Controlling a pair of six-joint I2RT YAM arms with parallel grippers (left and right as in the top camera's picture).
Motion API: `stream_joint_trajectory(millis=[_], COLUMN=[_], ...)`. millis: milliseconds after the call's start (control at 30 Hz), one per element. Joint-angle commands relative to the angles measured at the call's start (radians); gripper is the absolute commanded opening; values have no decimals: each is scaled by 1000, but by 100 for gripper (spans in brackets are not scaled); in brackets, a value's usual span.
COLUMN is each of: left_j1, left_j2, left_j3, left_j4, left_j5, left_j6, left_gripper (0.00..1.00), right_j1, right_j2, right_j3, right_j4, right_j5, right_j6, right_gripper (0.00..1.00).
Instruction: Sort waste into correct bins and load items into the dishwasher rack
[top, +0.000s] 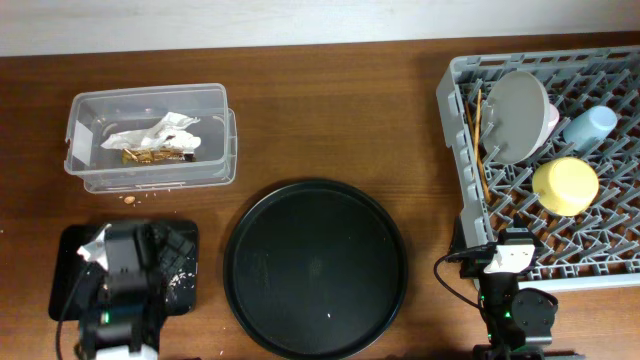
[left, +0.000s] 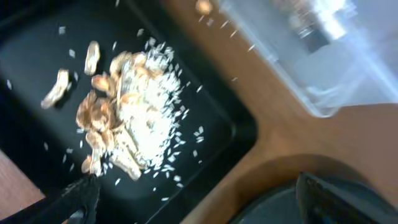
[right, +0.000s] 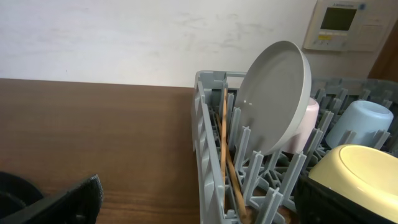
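Note:
The crumpled white-and-gold wrapper (top: 152, 140) lies in the clear tub (top: 90, 110). Brown and beige scraps with rice (left: 124, 118) are heaped in the shallow black tray (left: 37, 37), seen in the overhead view as black tray (top: 187, 285). My left gripper (left: 196, 186) hangs open over that tray's corner, empty. In the dishwasher rack (top: 470, 200) stand the grey plate (top: 520, 115), pink cup (top: 553, 118), light-blue cup (top: 590, 125), yellow bowl (top: 565, 185) and chopsticks (top: 478, 140). Open and empty, my right gripper (right: 202, 193) straddles the rack wall (right: 208, 155), near the chopsticks (right: 225, 143).
The large round black tray (top: 315, 268) lies between the two arms. One small scrap (top: 130, 199) sits on the wood in front of the tub. A small white part shows on the left arm. The tub's corner (left: 323, 68) is close to the black tray.

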Motion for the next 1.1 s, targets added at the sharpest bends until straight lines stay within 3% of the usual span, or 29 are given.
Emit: stream_joint_trajectory(millis=[0, 367, 700, 800, 1000, 1067], left_j1=[-3, -18, -148, -206, -229, -228], left_j2=[-98, -149, -459, -510, -515, -528], left_j3=[-16, -51, -229, -286, -395, -430], left_j4=[9, 13, 105, 176, 467, 529], left_j5=[-69, -97, -90, -88, 105, 119], left_j6=[57, 97, 227, 231, 454, 465], left_gripper=[99, 99, 99, 99, 99, 99], right_j1=[-5, -5, -5, -5, -5, -5], right_j2=[-8, -8, -8, -8, -8, -8], right_j3=[-8, -8, -8, -8, -8, -8], right_j4=[-3, -3, -3, -3, -3, -3], right_j5=[2, 2, 2, 2, 2, 2], right_j6=[-3, -3, -3, -3, -3, -3], right_gripper=[99, 99, 99, 99, 99, 99])
